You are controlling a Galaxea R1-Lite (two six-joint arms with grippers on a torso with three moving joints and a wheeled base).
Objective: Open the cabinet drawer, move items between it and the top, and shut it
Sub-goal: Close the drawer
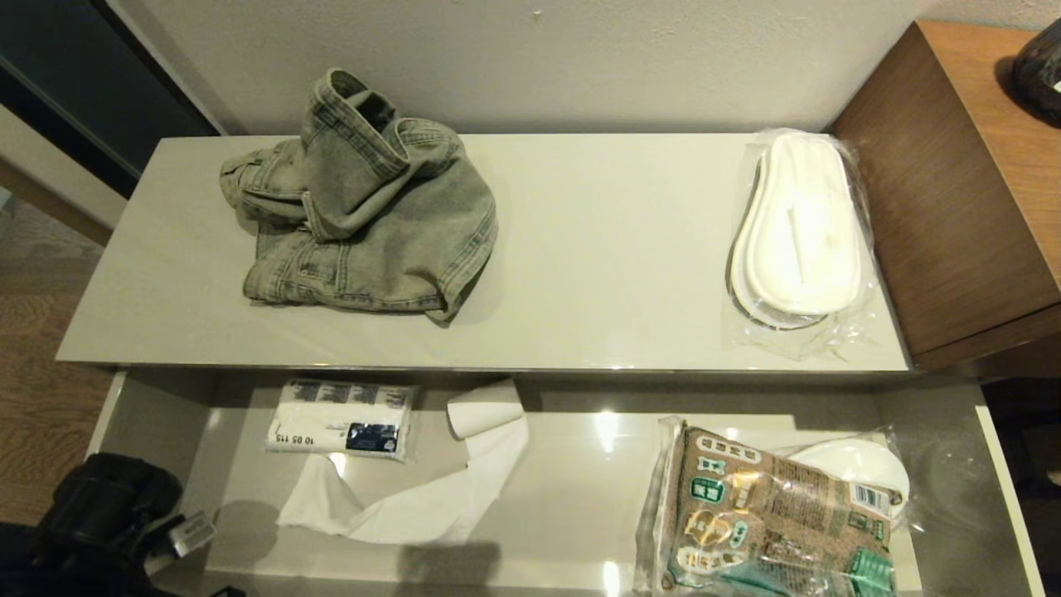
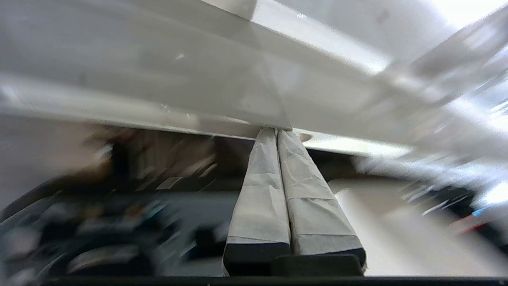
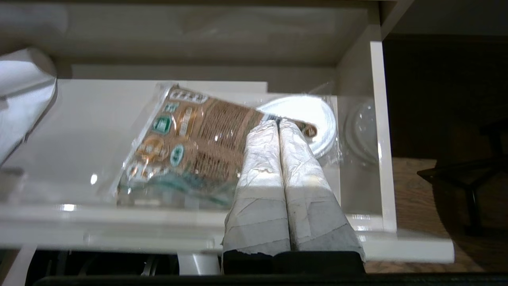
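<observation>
Wide glossy beige-grey cabinet drawer (image 1: pixel 1007 464) pulled open below long glossy cream-white top (image 1: pixel 613 249). On top: crumpled faded grey-blue denim jeans (image 1: pixel 365 207), soft, floppy, best pinched at a thick fold; clear-plastic-wrapped flat white slippers (image 1: pixel 800 236), light, slippery, probably best taken at the wrap's edge. Readable only "10 05 115" on white packet (image 1: pixel 341 427). Left gripper (image 2: pixel 277 131) nearly shut, probably on something thin; right gripper (image 3: pixel 278 124) pressed together, empty

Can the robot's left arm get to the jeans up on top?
Probably yes. The jeans lie uncovered on the cabinet top, on the left arm's side. The left gripper, nearly shut, sits low by the open drawer, so it must rise first.
</observation>
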